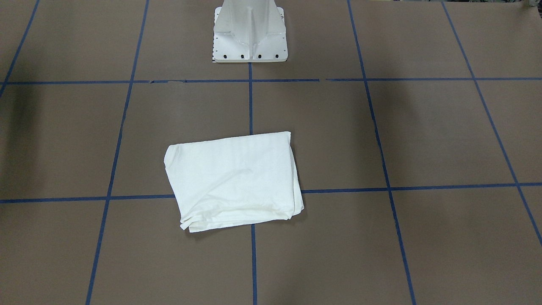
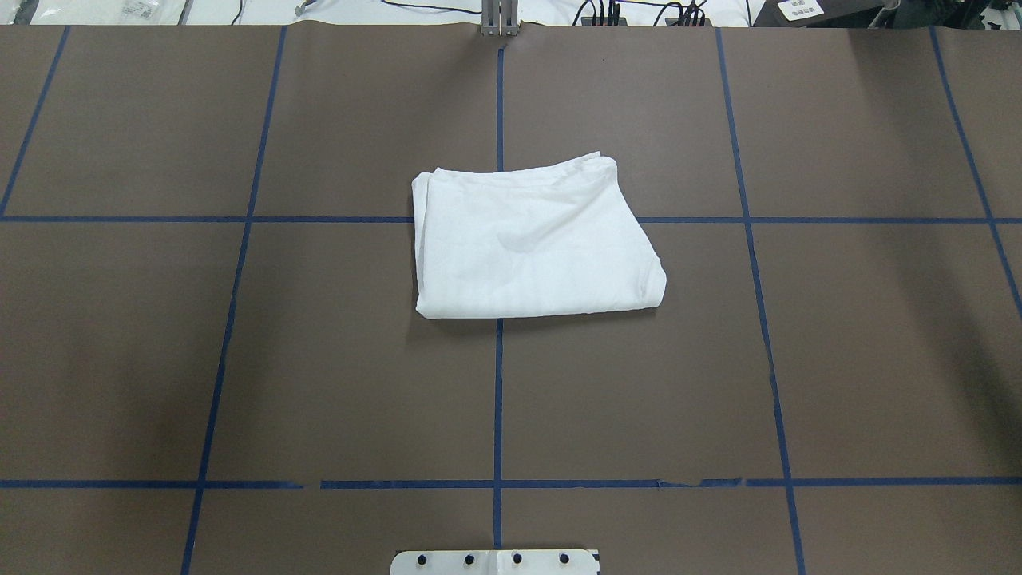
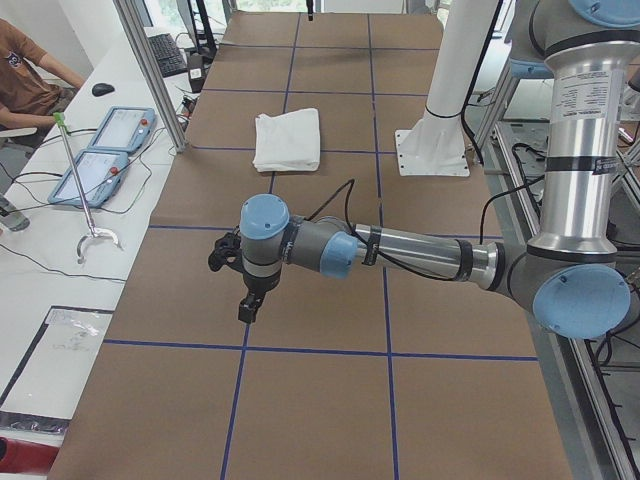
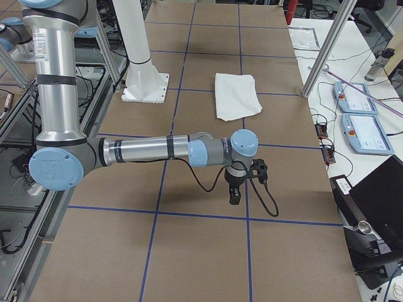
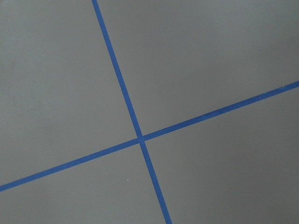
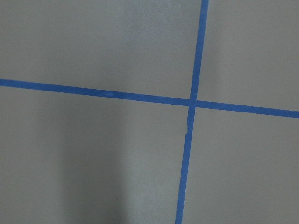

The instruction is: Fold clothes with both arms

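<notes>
At the middle of the brown worktop (image 2: 343,375) the white T-shirt (image 2: 535,239) lies folded into a compact, roughly rectangular bundle. It covers a crossing of the blue tape lines (image 2: 497,399), and its layered edges face away from the white pedestal (image 1: 250,34). The left arm (image 3: 420,250) reaches out level, well apart from the shirt, with its pincer (image 3: 246,306) pointing down over bare worktop. The right arm (image 4: 145,150) does likewise at the opposite end with its pincer (image 4: 234,194). Whether either pincer is released or clenched cannot be told
</notes>
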Available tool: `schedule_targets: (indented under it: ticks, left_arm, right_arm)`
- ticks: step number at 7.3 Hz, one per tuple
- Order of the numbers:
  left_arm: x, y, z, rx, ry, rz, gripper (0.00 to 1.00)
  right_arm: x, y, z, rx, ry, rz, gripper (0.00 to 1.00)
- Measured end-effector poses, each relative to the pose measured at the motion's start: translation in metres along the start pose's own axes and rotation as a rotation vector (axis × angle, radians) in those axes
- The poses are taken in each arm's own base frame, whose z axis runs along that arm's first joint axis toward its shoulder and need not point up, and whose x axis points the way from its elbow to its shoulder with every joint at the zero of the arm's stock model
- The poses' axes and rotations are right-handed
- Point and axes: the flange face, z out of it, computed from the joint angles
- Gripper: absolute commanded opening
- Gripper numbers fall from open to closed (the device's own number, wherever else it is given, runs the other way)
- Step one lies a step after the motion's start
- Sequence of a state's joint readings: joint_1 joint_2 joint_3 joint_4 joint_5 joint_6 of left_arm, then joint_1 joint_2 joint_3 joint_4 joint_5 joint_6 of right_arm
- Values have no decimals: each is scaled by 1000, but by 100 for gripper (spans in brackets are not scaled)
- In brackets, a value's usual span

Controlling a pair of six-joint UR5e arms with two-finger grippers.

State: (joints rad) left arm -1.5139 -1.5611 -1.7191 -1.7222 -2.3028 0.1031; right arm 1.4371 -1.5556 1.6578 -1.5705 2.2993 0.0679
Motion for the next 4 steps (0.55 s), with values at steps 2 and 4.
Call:
schedule_targets:
  ticks: [2,4]
  left_arm:
    - [1,-1,-2,4,1,5,100]
    - [2,-2,-2,5,4,7,100]
  right_arm:
    - [-4,-2,-5,11,0,-8,100]
    - [-6,-2,-8,17,0,-11,100]
